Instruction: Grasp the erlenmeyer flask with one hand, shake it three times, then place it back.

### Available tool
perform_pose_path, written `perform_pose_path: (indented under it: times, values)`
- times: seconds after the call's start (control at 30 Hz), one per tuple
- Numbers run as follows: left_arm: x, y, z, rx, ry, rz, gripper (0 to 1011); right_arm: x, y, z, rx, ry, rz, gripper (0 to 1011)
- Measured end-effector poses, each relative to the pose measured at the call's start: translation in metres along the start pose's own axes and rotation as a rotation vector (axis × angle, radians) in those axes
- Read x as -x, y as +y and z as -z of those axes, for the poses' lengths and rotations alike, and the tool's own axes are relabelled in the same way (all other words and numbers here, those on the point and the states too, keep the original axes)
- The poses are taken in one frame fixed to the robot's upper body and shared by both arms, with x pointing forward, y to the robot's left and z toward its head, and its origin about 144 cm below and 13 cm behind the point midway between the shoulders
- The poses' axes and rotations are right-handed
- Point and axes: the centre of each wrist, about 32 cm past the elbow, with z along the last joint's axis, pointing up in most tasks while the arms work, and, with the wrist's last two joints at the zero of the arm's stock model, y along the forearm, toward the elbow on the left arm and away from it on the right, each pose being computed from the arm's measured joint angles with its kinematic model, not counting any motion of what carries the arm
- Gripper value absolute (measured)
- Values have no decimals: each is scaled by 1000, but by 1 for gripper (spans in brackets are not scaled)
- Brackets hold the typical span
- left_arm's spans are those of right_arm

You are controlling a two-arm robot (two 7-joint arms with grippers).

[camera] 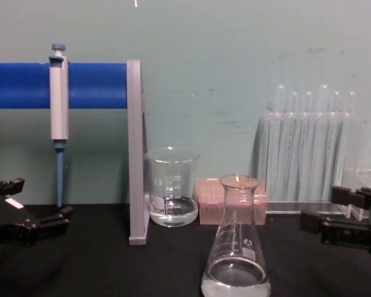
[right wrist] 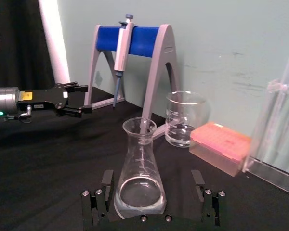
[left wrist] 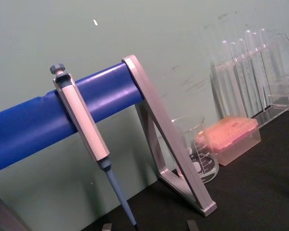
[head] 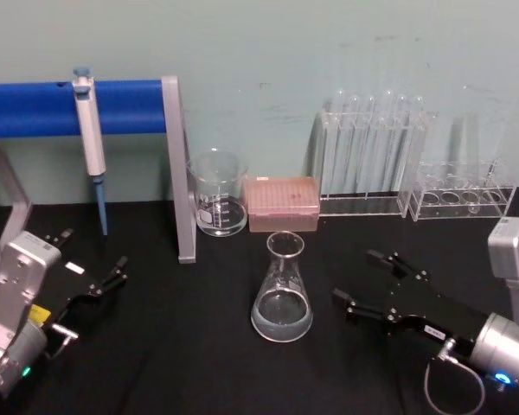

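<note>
- Black tabletop (head: 199,363) below a teal wall (head: 259,52) carries the erlenmeyer flask (head: 282,290), which stands upright near the middle and holds a little clear liquid.
- Just to its right, the right gripper (head: 355,277) points at it with jaws spread, apart from the glass; the left gripper (head: 93,258) rests far left, also spread.
- Flat jaws closing on sloped glass could slip or tip it, and hard shaking may slosh liquid out.
- Behind it, the beaker (head: 218,203) and pink tip box (head: 282,204) stand near; a wide swing might strike them.
</note>
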Motion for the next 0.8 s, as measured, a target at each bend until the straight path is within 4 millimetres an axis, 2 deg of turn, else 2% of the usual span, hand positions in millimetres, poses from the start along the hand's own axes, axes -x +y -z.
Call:
perform_pose_path:
  times: [0.8]
  values:
    - [0,0,0,0,0,0,1001,-15,50,6,5,-23,-77,1000]
